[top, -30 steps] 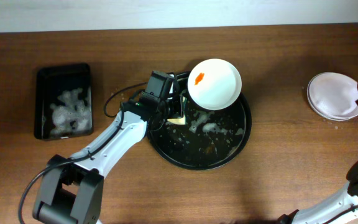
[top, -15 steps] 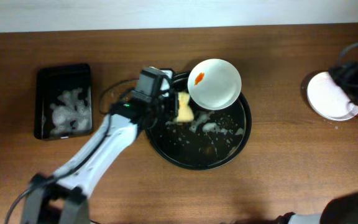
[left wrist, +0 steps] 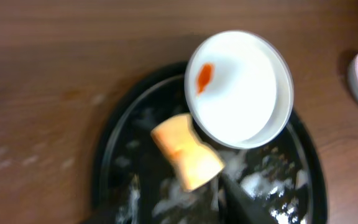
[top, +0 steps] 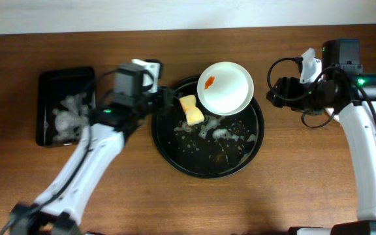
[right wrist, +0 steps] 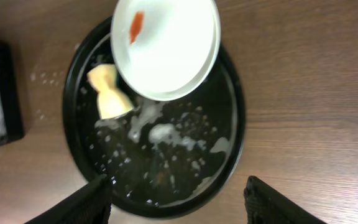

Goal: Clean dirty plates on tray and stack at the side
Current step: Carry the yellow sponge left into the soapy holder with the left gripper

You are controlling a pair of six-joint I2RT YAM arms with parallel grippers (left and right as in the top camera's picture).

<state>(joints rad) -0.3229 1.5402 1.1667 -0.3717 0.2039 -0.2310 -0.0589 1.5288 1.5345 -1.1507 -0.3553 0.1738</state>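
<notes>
A shallow round white plate [top: 227, 91] with an orange smear perches on the large round black tray [top: 178, 153], at its far rim, with a yellow sponge [top: 191, 109] beside it. Flanking the tray, left jaws and right jaws are opening, both empty. We fear a nudge could tip the plate onto the desk [top: 292, 183].

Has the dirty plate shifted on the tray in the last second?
No. In the overhead view the dirty plate overhangs the tray at its upper-right rim, in the same spot as a second ago.
</notes>
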